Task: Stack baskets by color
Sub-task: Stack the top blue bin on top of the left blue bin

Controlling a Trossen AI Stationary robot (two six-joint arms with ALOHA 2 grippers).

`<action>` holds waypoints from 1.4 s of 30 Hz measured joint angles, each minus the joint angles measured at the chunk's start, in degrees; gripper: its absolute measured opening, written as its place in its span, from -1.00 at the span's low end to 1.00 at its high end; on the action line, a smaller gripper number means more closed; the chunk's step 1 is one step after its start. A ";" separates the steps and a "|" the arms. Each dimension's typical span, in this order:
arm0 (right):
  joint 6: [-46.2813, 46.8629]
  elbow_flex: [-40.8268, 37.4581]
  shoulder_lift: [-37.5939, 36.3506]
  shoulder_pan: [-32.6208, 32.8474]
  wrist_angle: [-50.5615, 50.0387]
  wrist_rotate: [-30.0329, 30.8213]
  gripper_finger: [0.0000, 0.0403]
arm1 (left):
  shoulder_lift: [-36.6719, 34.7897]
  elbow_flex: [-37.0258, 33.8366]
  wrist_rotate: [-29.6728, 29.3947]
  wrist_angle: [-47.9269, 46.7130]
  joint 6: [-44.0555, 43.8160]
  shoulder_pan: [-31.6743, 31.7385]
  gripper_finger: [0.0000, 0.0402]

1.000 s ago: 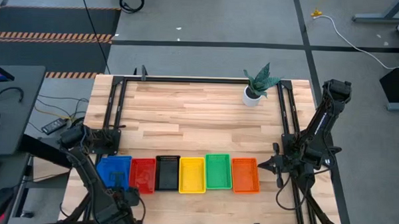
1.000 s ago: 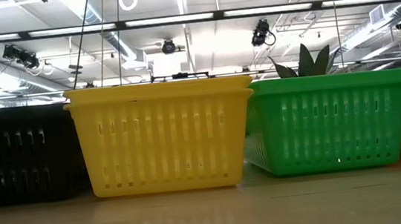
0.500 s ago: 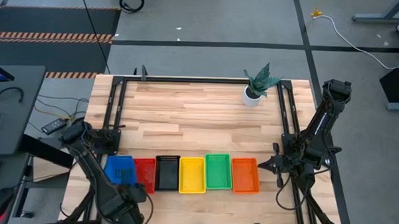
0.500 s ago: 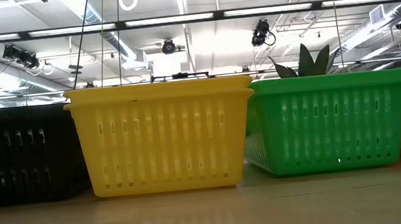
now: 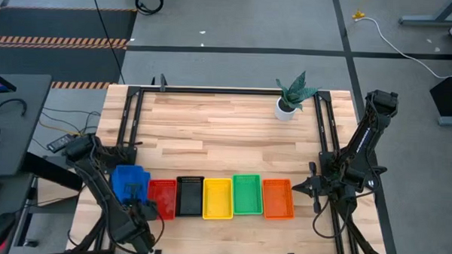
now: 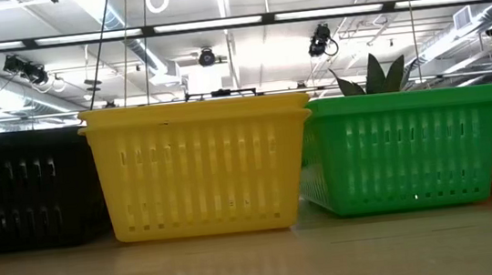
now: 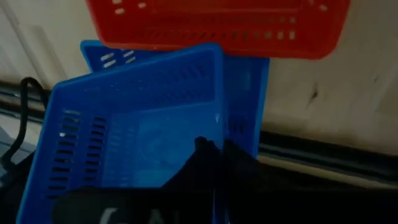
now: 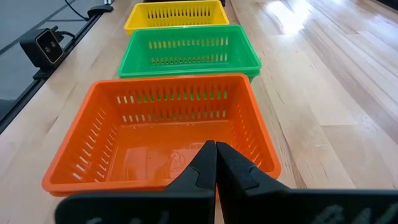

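Baskets stand in a row along the table's near edge: red, black, yellow, green and orange. At the row's left end my left gripper is shut on a blue basket. This basket hangs tilted over a second blue basket, which lies on the table. My right gripper is shut and hovers at the orange basket's right side, touching nothing. My left gripper holds the upper blue basket by the rim of one wall, one finger inside the basket and one outside. In the high view the fingers slant down at the basket's near end. The basket is tilted and lies partly over the lower blue one.
A green plant in a white pot stands at the far right of the table. Black frame rails run along the left, right and far sides. The bare wood between the row and the plant is free room.
My left gripper has moved the blue basket first a little toward the red basket, then back left and toward the far edge. The basket now sits tilted and farther from the near edge than before. My right arm has kept still.
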 joint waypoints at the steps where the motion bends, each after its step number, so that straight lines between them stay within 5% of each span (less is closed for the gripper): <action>1: 0.01 0.00 0.00 0.00 0.01 0.00 -0.96 | 0.00 0.12 -0.44 0.01 -0.27 0.00 -0.91; 8: 0.02 0.00 0.00 0.00 0.15 -0.01 -0.96 | -0.02 6.15 -7.26 0.16 -3.94 -1.42 -0.87; 15: 0.02 0.00 0.00 0.00 0.17 -1.05 -0.96 | -0.02 6.62 -7.43 0.10 -16.38 -6.20 -0.60; 22: 0.02 0.00 0.00 0.00 0.17 -1.05 -0.96 | 0.12 6.62 -7.62 0.06 -19.68 -10.12 -0.40; 32: 0.02 0.00 0.00 0.00 0.15 -1.05 -0.96 | 0.13 6.62 -9.94 0.06 -21.05 -10.82 -0.95; 42: -0.30 0.00 0.00 0.00 0.15 -1.05 -0.96 | 0.26 0.47 -11.69 2.18 -23.92 -9.38 -0.95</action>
